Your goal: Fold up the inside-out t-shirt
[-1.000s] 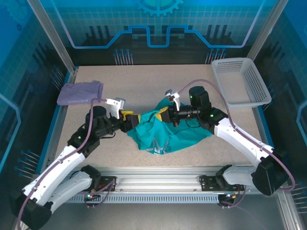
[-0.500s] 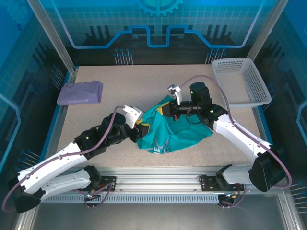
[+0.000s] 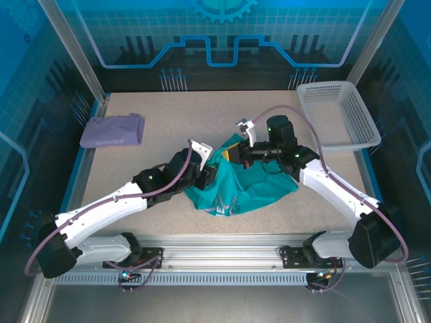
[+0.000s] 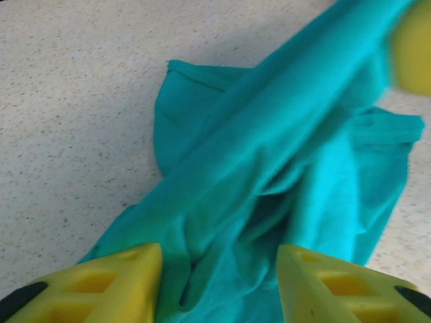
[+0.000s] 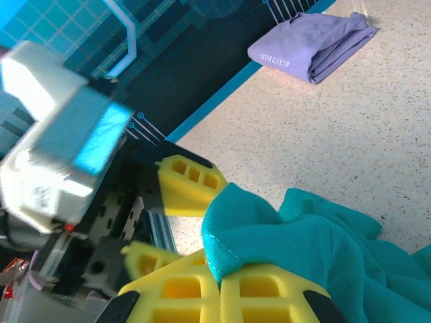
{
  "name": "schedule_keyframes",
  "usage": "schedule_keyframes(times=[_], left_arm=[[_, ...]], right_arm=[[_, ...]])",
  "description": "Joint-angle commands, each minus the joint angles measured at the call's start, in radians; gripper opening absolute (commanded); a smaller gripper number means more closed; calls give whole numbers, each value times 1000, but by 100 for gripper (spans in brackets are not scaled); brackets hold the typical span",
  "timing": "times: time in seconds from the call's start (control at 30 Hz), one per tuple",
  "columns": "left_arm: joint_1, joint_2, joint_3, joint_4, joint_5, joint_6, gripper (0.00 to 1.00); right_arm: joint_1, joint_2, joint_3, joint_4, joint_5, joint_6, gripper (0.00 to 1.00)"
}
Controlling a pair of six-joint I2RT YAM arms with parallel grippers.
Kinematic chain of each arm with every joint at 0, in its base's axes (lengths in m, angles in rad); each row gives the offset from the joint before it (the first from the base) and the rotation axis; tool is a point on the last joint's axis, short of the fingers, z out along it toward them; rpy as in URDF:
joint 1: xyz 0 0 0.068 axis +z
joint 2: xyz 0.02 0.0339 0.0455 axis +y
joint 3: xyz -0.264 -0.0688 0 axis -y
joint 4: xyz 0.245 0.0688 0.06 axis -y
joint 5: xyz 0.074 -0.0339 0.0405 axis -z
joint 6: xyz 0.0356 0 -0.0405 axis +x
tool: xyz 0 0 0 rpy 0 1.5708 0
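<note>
Right wrist view: right jaws clamped on a hem of the teal-green soft cloth t-shirt [image 5: 316, 249], which lies bunched mid-desk [image 3: 168, 114], towards the near edge. Left jaws apart, straddling a twisted band of it (several layers, by the look). Close there and they could grab too much; any hard pull and that thin pinch may slip.
</note>
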Motion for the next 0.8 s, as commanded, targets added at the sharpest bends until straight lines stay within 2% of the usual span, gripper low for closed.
schedule_keyframes(times=[0.0, 0.27, 0.43, 0.57, 0.77], left_arm=[[51, 9, 5, 49, 74, -27, 40], [163, -34, -62, 196, 418, -22, 0], [224, -130, -130, 305, 666, -37, 0], [237, -208, -189, 434, 836, -64, 0], [252, -252, -228, 550, 966, -98, 0]], right_arm=[[-17, -38, 9, -17, -17, -12, 0], [-51, -65, 77, -191, -57, -126, 0], [-93, -51, 144, -309, -53, -154, 0], [-142, -22, 182, -371, -56, -142, 0], [-159, 18, 198, -409, -55, -141, 0]])
